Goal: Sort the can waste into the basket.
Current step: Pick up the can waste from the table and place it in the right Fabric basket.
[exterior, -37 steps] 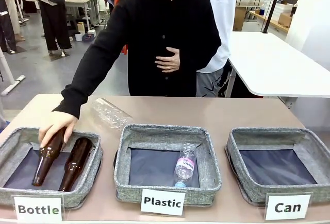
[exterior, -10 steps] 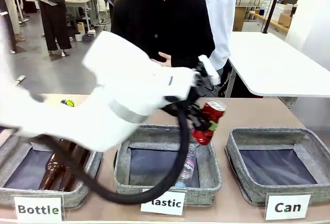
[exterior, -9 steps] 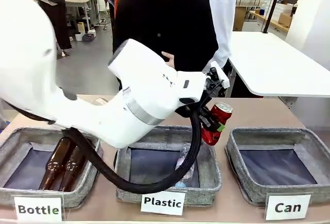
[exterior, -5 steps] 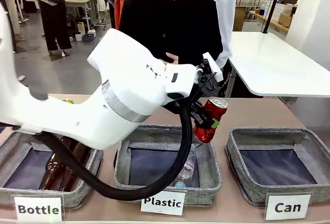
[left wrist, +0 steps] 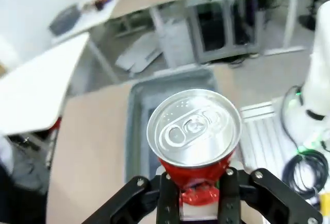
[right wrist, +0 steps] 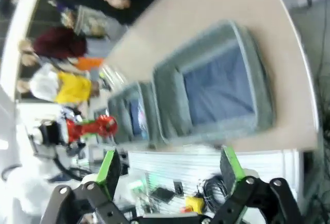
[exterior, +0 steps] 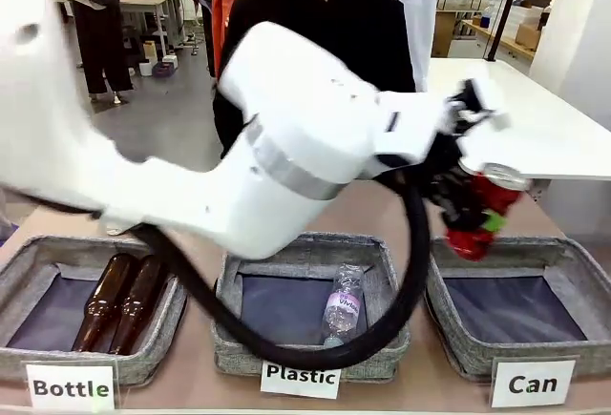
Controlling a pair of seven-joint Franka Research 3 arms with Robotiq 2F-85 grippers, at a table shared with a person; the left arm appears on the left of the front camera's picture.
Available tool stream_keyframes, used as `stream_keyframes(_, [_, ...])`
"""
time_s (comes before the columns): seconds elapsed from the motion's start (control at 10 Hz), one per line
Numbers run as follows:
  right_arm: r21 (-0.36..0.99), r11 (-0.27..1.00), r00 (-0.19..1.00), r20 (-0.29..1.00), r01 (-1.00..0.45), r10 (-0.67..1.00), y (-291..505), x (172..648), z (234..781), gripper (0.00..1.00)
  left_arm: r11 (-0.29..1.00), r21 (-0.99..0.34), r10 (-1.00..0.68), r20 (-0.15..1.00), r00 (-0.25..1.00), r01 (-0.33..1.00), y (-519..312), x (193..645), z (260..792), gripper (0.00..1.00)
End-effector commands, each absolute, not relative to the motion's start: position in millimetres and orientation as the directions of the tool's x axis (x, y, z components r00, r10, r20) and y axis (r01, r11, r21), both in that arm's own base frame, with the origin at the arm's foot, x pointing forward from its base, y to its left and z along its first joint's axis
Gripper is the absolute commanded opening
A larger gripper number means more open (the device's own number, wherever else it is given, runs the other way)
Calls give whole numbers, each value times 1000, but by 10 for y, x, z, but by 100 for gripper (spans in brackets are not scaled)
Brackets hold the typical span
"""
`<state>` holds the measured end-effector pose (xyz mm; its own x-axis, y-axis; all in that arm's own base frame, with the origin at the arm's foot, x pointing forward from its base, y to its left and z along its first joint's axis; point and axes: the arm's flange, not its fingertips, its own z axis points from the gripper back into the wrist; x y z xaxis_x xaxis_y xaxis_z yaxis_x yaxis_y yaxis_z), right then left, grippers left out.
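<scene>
A: Where did we log the crushed red metal can [exterior: 485,203]?
B: Pinched around its middle between the left gripper's [left wrist: 197,195] fingers, in the air over the far-left rim of the shallow grey fabric basket [exterior: 565,247] signed "Can".
A: And the right gripper [right wrist: 170,168]?
B: We noted its green-padded fingers spread apart.

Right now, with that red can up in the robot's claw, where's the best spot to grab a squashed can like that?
The red can is best pinched at its crumpled waist from both sides, as the left gripper holds it. Its silver top flares wider than the dented body, so the fingers sit beneath that rim and it likely won't slip through.
</scene>
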<state>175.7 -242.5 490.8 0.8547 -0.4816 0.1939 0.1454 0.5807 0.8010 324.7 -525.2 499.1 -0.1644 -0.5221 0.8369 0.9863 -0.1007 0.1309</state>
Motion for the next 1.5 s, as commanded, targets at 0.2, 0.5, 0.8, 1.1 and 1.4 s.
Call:
stream_keyframes(0.2, [824,547,806,220,148,-550,-3176,1052,5069,100,-264,-6,-678,712,-181,965,-6435,3931,4794,26])
stream_keyframes(0.5, [803,564,829,174,194,-531,-2984,1114,5074,100,-170,31,-748,646,-150,985,-6699,4020,4600,26])
stream_keyframes(0.8, [803,564,829,174,194,-531,-2984,1114,5074,100,-171,26,-740,656,-146,985,-6700,4021,4580,26])
stream_keyframes(1.1, [803,564,829,174,194,-531,-2984,1114,5074,100,-185,38,-735,658,-164,982,-6698,3992,4570,82])
stream_keyframes(1.4, [803,564,829,174,194,-531,-2984,1114,5074,100,-185,55,-731,660,-175,981,-6670,3936,4564,100])
